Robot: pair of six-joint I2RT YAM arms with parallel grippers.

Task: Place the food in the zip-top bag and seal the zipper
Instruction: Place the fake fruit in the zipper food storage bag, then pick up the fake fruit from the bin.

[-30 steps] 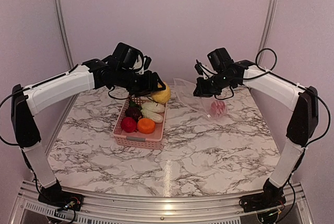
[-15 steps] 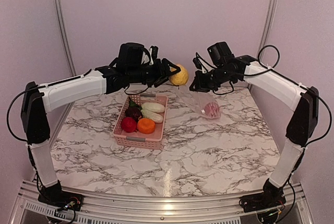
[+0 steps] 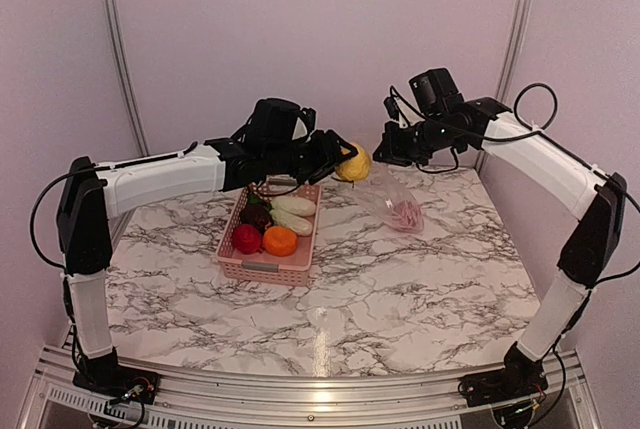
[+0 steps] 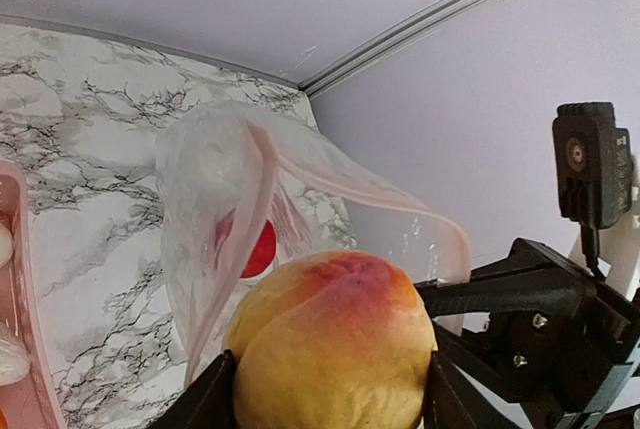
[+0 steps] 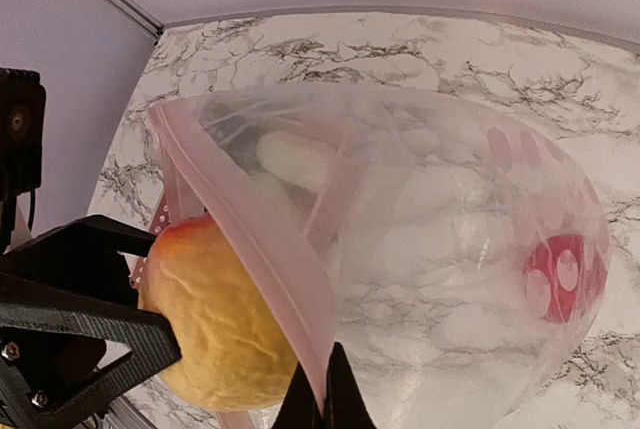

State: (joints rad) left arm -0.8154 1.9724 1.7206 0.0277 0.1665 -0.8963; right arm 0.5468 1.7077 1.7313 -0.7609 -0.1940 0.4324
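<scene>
One dimpled yellow fruit [image 4: 330, 319] clamped by left gripper [image 4: 326, 397], crinkly glossy zip-top bag [image 5: 430, 249] (mouth gaping) pinched by right gripper [image 5: 322, 394]

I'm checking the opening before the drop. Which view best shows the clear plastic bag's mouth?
Right wrist: the clear plastic bag fills the frame, its pinkish mouth edge open beside the yellow-orange toy fruit. Left wrist shows the mouth partly behind that fruit; the top view shows the bag small.
</scene>
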